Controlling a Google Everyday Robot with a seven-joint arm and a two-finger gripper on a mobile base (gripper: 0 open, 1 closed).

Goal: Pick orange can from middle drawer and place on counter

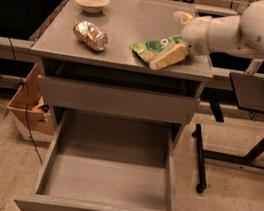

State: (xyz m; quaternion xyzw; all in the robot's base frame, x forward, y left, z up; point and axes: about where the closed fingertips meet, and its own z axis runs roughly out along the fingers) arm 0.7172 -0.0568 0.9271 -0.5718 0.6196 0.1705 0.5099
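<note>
- Your gripper (166,38) hangs over the right side of the counter (135,27), its two cream fingers spread apart with nothing between them.
- The lower finger (168,57) lies over the green snack bag (150,47).
- At the gripper's 9 o'clock you see the orange can (90,35), on its side on the counter, well apart from the fingers.
- At 10 o'clock sits a pale bowl (92,1).
- At 6 o'clock, the middle drawer (108,182) stands pulled out.
- A black side table (256,94) stands at 4 o'clock.
</note>
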